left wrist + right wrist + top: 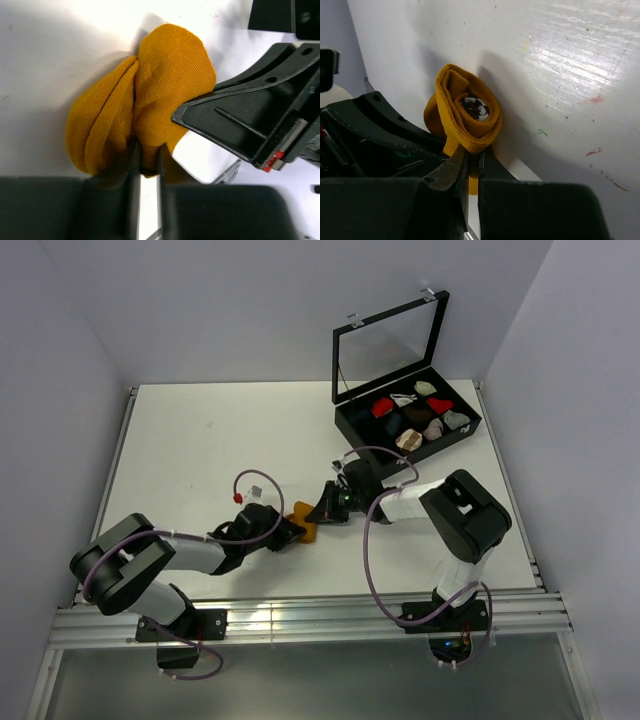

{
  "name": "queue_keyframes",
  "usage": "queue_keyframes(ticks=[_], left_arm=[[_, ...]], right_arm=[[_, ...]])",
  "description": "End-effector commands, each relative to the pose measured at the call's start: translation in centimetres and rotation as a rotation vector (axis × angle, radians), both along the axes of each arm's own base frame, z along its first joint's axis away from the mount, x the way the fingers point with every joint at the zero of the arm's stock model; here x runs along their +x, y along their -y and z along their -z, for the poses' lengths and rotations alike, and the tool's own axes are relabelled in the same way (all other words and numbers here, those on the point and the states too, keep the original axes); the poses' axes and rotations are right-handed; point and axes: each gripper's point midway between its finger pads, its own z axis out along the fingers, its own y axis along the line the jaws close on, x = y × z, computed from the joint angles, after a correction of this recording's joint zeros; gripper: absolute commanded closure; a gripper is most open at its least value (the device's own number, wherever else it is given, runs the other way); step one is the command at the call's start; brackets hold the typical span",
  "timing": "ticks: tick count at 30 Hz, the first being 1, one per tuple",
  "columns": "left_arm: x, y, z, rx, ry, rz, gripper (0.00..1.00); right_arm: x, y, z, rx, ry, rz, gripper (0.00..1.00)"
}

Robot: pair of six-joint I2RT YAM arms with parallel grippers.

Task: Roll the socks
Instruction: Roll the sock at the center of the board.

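Item: rolled mustard sock [150, 85], lying on the white table [200, 440] between my arms, my left gripper [148, 161] and right gripper [473, 161] each pinching its fabric, jaws nearly closed.

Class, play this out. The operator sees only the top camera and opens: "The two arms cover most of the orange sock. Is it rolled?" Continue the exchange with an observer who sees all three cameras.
Observer: Yes. The right wrist camera shows the orange sock coiled in a spiral, its dark, white-striped cuff at the core.
Operator: Is the right pincer holding it?
Observer: The right pincer is shut on the coil's lower edge.
Operator: And the left one?
Observer: The left pincer pinches a fold of the fabric between its fingers.
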Motion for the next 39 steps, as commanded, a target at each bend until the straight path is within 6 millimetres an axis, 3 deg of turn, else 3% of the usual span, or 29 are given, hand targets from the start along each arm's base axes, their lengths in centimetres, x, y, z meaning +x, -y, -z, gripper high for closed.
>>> queue_keyframes(ticks=[1,4,8,12,14,16,17,18,20,21,22,23,27,36,39], left_arm=[[-1.1,-2.1,3.0,0.195,-0.059,0.031,0.75],[0.0,-2.0,1.2,0.219,0.007,0.026,0.64],[1.2,-3.0,-0.6,0.345,0.094,-0.006,0.59],[1.6,-3.1,-2.7,0.468,0.199,-0.015,0.56],[1.2,-1.3,-4.0,0.496,0.274,0.036,0.55],[1.0,-1.1,-3.6,0.584,0.301,0.051,0.54],[0.4,0.4,-4.5,0.596,0.345,0.09,0.54],[0.1,0.9,-3.9,0.635,0.351,0.114,0.54],[0.1,2.7,-5.2,0.663,0.41,0.126,0.53],[0.0,3.2,-4.4,0.701,0.412,0.143,0.52],[0.2,3.2,-4.4,0.746,0.427,0.137,0.52],[0.2,4.5,-5.2,0.742,0.453,0.149,0.51],[0.6,5.8,-4.1,0.84,0.478,0.171,0.51],[1.0,4.5,-1.1,1.002,0.422,0.138,0.57],[0.9,4.0,-0.3,1.037,0.405,0.135,0.69]], right_arm=[[0.3,1.5,0.1,-0.121,0.04,-0.001,1.0],[0.5,2.7,0.3,-0.223,0.031,0.005,1.0],[1.2,3.8,-0.2,-0.344,0.014,0.022,1.0],[0.7,5.1,-0.1,-0.473,-0.041,0.02,1.0],[1.0,5.0,-0.4,-0.507,-0.036,0.019,1.0],[0.4,5.2,-0.4,-0.545,-0.058,0.005,1.0],[0.8,5.2,-0.6,-0.566,-0.048,0.014,1.0],[0.3,5.4,-0.5,-0.594,-0.06,0.004,1.0],[0.7,5.2,-0.8,-0.618,-0.054,0.003,1.0],[0.3,5.3,-0.7,-0.636,-0.068,-0.002,1.0],[0.2,5.2,-0.6,-0.641,-0.076,-0.006,1.0],[0.2,5.1,-0.7,-0.646,-0.081,-0.006,1.0],[0.2,4.9,-0.7,-0.653,-0.094,-0.006,1.0],[0.1,4.5,-1.1,-0.643,-0.104,-0.013,1.0],[0.1,4.4,-1.1,-0.642,-0.109,-0.014,1.0]])
